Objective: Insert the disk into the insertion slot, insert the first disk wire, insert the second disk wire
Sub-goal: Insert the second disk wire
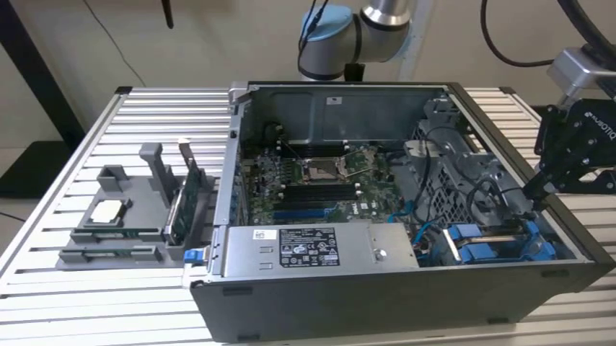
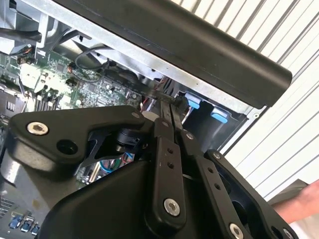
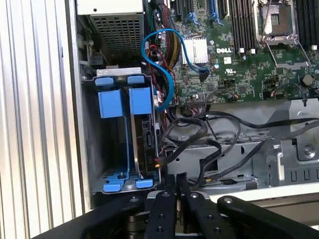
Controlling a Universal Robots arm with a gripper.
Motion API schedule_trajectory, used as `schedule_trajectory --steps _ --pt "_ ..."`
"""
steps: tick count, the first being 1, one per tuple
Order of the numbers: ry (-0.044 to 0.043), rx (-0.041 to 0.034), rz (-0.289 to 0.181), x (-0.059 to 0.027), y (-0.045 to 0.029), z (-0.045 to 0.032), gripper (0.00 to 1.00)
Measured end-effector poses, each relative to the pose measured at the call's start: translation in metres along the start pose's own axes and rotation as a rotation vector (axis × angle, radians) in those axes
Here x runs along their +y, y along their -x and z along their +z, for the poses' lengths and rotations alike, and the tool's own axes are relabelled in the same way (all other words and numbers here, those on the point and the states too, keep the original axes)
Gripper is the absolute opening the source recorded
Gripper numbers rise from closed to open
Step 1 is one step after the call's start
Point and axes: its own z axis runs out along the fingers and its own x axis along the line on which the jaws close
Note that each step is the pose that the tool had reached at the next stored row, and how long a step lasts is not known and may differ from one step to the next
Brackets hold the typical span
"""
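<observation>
black metal gripper (image 3: 175, 177), its two slim flat fingers pressed together, hangs at the rim of an open, dark grey sheet-metal computer case (image 1: 385, 310). just beside the fingertips, in the case's corner, is the boxy grey metal insertion slot (image 3: 107, 154) with glossy blue plastic rails. the flat rectangular disk (image 3: 147, 142) in its bright blue carrier stands on edge inside that slot.

Black gripper (image 1: 531, 198). Grey insertion slot (image 3: 107, 159), bright blue rails (image 3: 110, 103). Dark disk (image 3: 146, 144), blue carrier (image 3: 140, 99). Green motherboard (image 3: 239, 74). Blue cable (image 3: 164, 55). Pale silver table (image 3: 35, 124), ribbed stripes. Grey power-supply box (image 1: 385, 245), white label (image 1: 308, 249).
</observation>
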Motion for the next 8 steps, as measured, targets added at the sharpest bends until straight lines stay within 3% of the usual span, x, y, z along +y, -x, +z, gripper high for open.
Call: schedule_trajectory --steps 8 --pt "0.0008 0.0002 0.0 -0.0016 -0.0003 -0.0019 0.17"
